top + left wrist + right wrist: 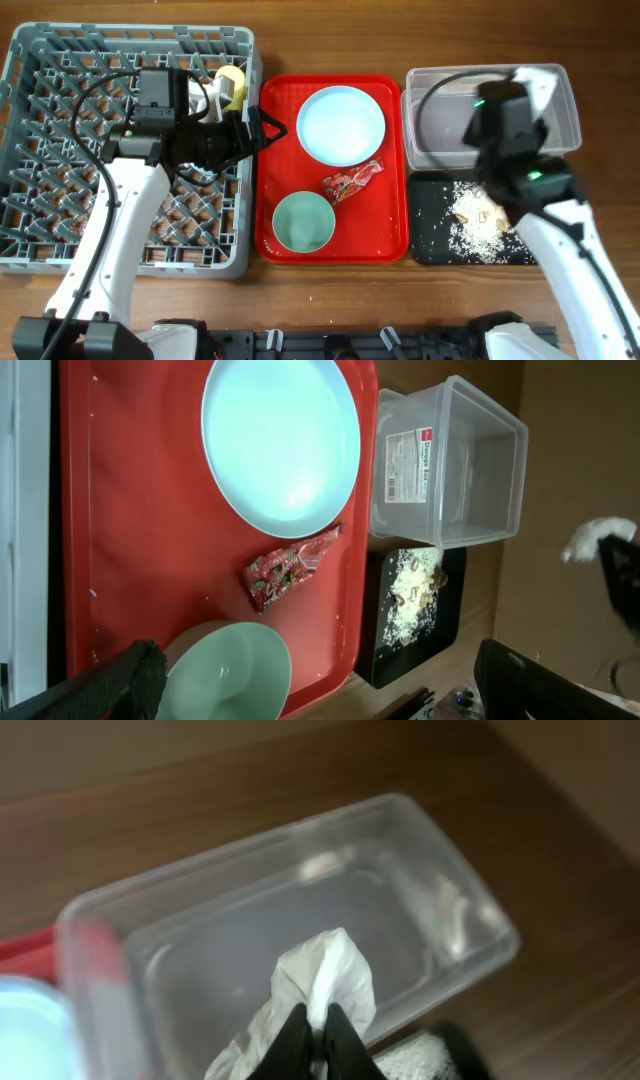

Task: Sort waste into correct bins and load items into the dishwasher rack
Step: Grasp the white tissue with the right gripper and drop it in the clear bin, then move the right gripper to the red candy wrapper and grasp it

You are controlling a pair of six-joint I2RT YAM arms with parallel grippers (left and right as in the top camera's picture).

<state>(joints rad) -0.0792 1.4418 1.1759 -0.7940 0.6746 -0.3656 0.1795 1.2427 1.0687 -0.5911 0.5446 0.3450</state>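
A crumpled white tissue [325, 975] is pinched by the right end effector [320, 1030] above the clear rectangular tub [430, 885]. Crumbly scraps [478, 215] are scattered in the shallow black tray [432, 245]. A round blue plate [340, 123], red wrapper [352, 181] and green bowl [303, 222] are carried by the red tray [270, 180] on the wooden bench [330, 40]. The left end effector [268, 128] is seen released.

From overhead we get the clear tub [435, 130] only partly, right arm [505, 120] over its middle, & left arm [125, 200] half-hides the yellow cup [232, 88]. Right wrist view: tissue [320, 975] sharp, runs off btm edge. Left wrist view: green bowl [240, 670] cut off at btm.
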